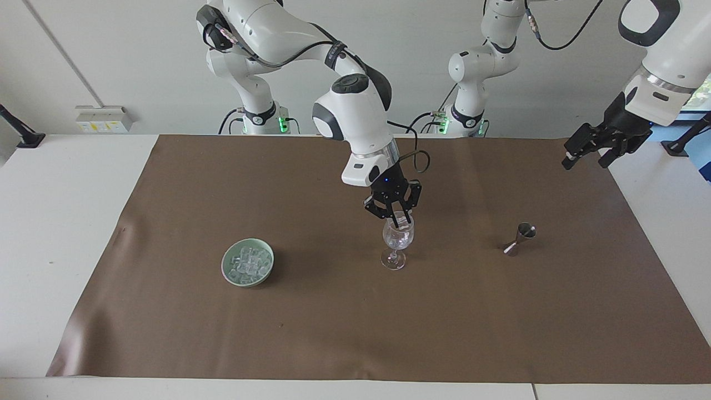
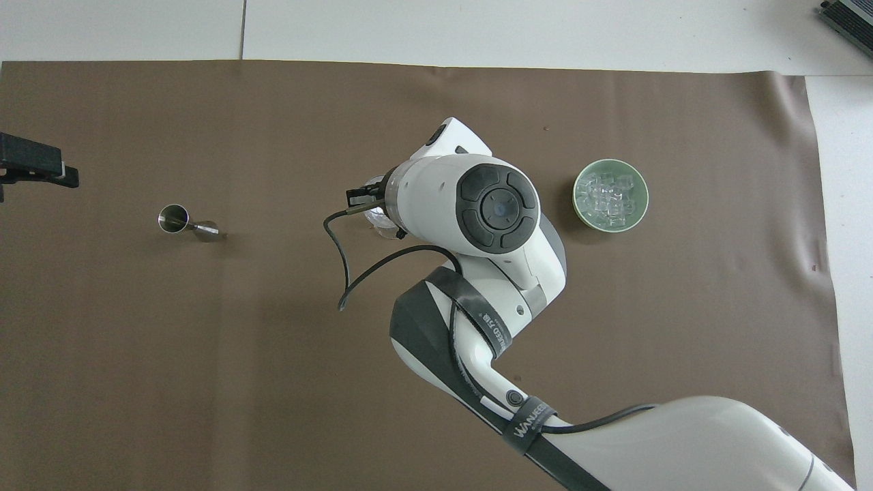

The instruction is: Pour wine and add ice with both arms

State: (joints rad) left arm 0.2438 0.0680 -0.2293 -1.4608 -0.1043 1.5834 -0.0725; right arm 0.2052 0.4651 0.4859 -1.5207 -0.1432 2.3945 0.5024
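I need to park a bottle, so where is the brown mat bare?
Bare: between the green ice bowl and clear stemmed glass, and between glass and steel jigger. Crowded only at the glass, under the right hand.

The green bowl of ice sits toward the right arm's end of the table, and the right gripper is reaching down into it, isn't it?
Not quite. The green bowl of ice does sit toward the right arm's end, but the right gripper is over the wine glass in the middle of the brown mat, its fingertips at the glass's rim. The facing view shows this.
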